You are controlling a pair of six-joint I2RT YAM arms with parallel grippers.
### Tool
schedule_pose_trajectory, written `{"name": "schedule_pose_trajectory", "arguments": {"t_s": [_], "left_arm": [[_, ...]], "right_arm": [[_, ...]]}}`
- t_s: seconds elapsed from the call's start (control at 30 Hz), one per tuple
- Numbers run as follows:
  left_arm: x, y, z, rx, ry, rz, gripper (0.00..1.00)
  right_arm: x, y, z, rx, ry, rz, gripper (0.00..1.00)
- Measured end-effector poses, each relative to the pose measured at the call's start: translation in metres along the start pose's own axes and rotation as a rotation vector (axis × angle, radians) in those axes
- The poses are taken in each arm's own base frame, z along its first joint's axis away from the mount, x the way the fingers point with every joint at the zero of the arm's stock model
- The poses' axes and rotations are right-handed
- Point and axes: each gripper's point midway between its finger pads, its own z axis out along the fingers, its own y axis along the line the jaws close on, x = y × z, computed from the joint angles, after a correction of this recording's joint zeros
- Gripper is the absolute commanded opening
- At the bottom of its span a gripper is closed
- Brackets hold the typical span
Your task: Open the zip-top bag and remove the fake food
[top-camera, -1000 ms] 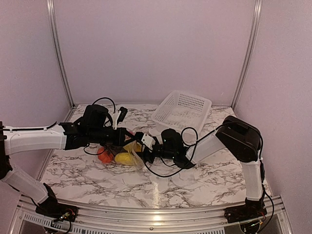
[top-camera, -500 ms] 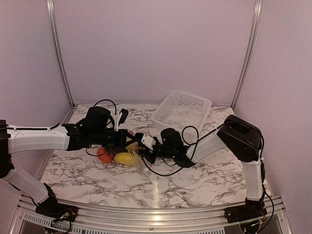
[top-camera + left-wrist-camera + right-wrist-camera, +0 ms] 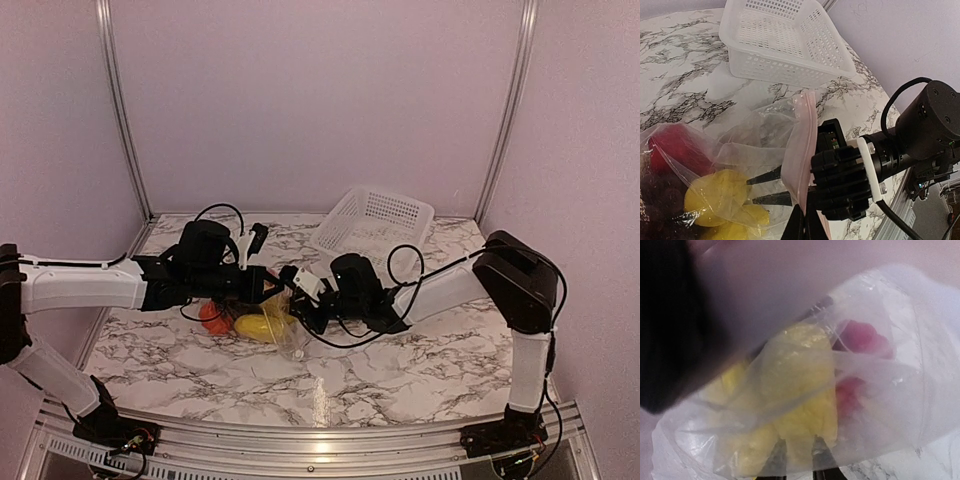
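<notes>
The left fingers (image 3: 796, 229) pinch the pink zip edge of the bag (image 3: 800, 140) of toy fruit (image 3: 710, 192). The right fingers (image 3: 775, 199) sit narrowly apart at its film; whether they grip it I cannot tell.

Up top, looking down from above and behind the bases toward the back wall, wide, taking in the whole table (image 3: 420, 370) and basket (image 3: 375, 225). Down on the left wrist, close in, facing right across the bag (image 3: 800, 125) to the right arm (image 3: 925, 120), basket beyond. Over on the right wrist, jammed against the bag, blurry at top left. Sharing bag and yellow fruit (image 3: 715, 192) across all three.
</notes>
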Motion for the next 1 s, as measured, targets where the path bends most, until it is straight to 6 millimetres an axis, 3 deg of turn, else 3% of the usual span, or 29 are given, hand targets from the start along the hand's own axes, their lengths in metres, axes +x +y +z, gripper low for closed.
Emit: {"name": "schedule_pose_trajectory", "arguments": {"t_s": [0.1, 0.2, 0.37, 0.83, 1.0], "left_arm": [[0.0, 0.0, 0.001, 0.0, -0.002, 0.002, 0.0], [-0.001, 0.0, 0.002, 0.003, -0.007, 0.007, 0.0], [-0.001, 0.0, 0.002, 0.007, -0.013, 0.012, 0.0], [0.006, 0.004, 0.003, 0.005, -0.01, 0.01, 0.0], [0.009, 0.006, 0.004, 0.001, -0.004, 0.009, 0.0]], "right_arm": [[0.001, 0.001, -0.007, -0.001, 0.014, 0.027, 0.17], [-0.003, -0.001, -0.019, 0.0, 0.014, 0.052, 0.27], [-0.01, -0.007, -0.025, 0.007, -0.003, 0.052, 0.32], [0.004, -0.004, 0.018, -0.073, 0.012, 0.031, 0.64], [0.009, -0.009, 0.025, -0.064, -0.002, 0.032, 0.66]]}}
